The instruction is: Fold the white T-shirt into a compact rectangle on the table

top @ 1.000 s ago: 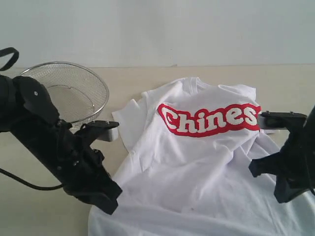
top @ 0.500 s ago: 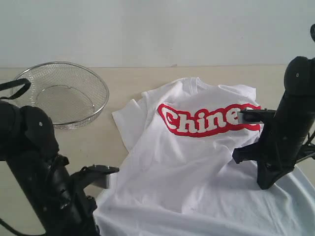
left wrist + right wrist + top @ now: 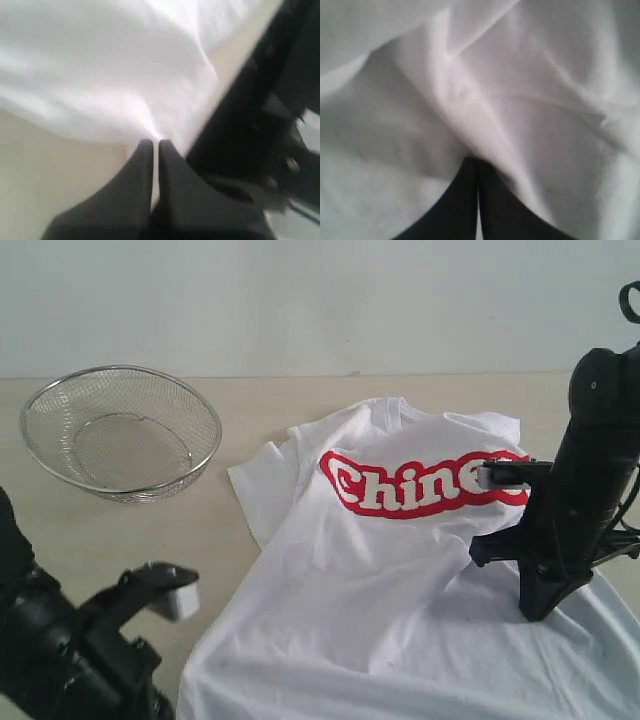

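The white T-shirt (image 3: 400,570) lies spread on the table (image 3: 270,405), red "Chines" lettering facing up, its lower part rumpled. My right gripper (image 3: 537,614) points down onto the shirt's right side. Up close, the right gripper (image 3: 477,160) is shut, and a raised fold of the shirt (image 3: 520,75) runs from its tips. My left gripper (image 3: 155,142) is shut at the edge of the shirt (image 3: 100,75), with white cloth showing between its tips and bare table (image 3: 45,165) beside it. In the exterior view the left arm (image 3: 90,650) shows, at the near left corner.
A round wire-mesh basket (image 3: 122,430) stands at the back left of the table. The right arm (image 3: 590,470) rises over the shirt's right part and covers the end of the lettering.
My left arm has drawn back toward the near left corner, and the shirt's near left hem shifted with it. My right arm has moved inward and now stands upright over the shirt.
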